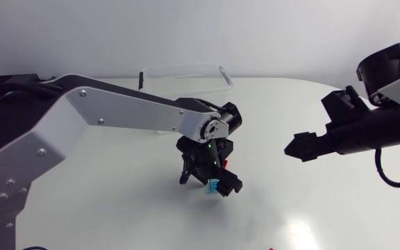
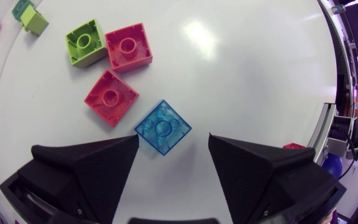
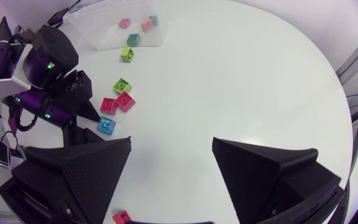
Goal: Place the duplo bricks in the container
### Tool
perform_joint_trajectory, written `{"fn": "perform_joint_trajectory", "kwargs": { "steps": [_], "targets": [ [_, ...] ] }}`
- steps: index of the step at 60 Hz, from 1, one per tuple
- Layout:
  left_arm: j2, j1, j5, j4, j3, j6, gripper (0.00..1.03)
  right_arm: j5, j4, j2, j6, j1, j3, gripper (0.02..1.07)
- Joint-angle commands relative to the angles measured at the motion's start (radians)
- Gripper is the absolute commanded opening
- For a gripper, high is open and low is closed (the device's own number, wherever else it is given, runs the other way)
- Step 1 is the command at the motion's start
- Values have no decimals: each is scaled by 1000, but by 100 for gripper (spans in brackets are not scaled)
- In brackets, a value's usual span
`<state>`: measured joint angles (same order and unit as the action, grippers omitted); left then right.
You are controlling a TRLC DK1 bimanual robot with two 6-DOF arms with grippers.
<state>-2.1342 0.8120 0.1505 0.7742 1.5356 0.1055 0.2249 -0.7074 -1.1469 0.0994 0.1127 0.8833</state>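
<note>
Near the middle of the bench point(image 1: 117, 215), the left claw point(image 2: 173, 138) points down at the surface with its fingers spread wide, gripping nothing. A translucent blue duplo brick point(image 2: 163, 127) lies flat, studs down, between them. One of its corners sits right at the tip of one finger point(image 2: 104, 163), and I cannot tell whether they touch. The other finger stands clear of the brick.

Just ahead of the left claw lies a red brick point(image 2: 111, 97), close beside the blue one. Beyond it a second red brick point(image 2: 128, 48) and a lime green brick point(image 2: 84, 42) lie side by side, touching.

The right claw point(image 3: 173, 158) hangs above the right side of the bench, well apart from the left claw, its fingers wide open and gripping nothing. A lone red brick point(image 3: 121, 217) lies on the bench close to one of its fingers.

At the far edge stands the clear plastic container point(image 3: 98, 36), with a few small pink and green bricks in it. Another green brick point(image 3: 128, 55) lies on the bench just beside its near wall.
</note>
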Motion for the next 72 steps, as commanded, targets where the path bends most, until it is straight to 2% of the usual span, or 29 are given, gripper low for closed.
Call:
{"fn": "perform_joint_trajectory", "kwargs": {
  "steps": [1, 14, 33, 40, 58, 72],
  "targets": [
    [-43, -2, 8, 22, 47, 33, 77, 7, 6, 12, 16, -13, -27, 97],
    [-79, 1, 8, 53, 101, 60, 76, 7, 9, 12, 17, -19, -40, 97],
    [-107, -4, 6, 63, 115, 74, 48, 7, 9, 13, 22, -19, -47, 97],
    [-107, -4, 4, 48, 112, 72, 28, 8, 6, 27, 36, -7, -64, 97],
    [-72, 3, 3, 14, 70, 59, 23, 19, -93, 138, 137, 102, -158, 97],
    [59, -8, 1, 10, 38, 42, 23, 21, -181, 177, 195, 216, -244, 97]
  ]
}}
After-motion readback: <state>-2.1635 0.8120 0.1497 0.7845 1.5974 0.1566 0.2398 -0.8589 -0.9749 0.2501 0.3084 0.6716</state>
